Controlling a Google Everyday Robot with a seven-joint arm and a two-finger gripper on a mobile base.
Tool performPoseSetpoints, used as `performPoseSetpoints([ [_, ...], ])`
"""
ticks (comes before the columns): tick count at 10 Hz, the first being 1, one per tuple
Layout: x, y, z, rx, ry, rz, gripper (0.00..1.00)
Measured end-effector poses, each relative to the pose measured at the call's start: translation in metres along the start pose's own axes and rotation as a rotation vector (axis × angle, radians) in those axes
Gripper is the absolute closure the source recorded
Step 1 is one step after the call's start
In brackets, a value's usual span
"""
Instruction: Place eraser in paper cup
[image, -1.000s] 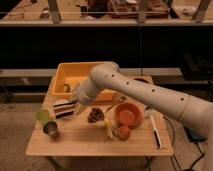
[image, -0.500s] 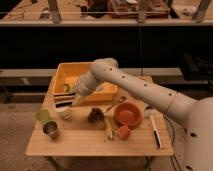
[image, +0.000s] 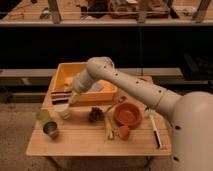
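The eraser (image: 60, 96), a dark block with reddish and pale stripes, hangs level just above the table's left side. My gripper (image: 71, 98) is shut on its right end, reaching in from the right at the end of the white arm. Directly below the gripper stands the paper cup (image: 65, 113), short and cream-white, partly covered by the fingers. The eraser's left end sticks out past the cup's rim.
A green cup (image: 42, 115) and a grey metal cup (image: 50, 129) stand at the front left. A yellow bin (image: 103, 92) sits behind the arm. A pine cone (image: 96, 115), orange bowl (image: 128, 114), banana (image: 108, 130), small orange fruit (image: 124, 131) and white brush (image: 155, 131) lie to the right.
The arm has swung left and its elbow has moved back over the bin. The eraser stays in the gripper, hovering over the paper cup, slightly higher in view than half a second ago.
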Motion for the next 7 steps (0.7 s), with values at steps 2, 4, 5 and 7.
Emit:
performPoseSetpoints([
  [2, -0.010, -0.008, 0.018, -0.035, 0.008, 0.005, 1.00],
  [4, -0.006, -0.009, 0.027, -0.054, 0.005, 0.019, 1.00],
  [5, -0.003, -0.009, 0.033, -0.066, 0.007, 0.025, 1.00],
  [7, -0.004, -0.006, 0.044, -0.085, 0.022, 0.015, 1.00],
])
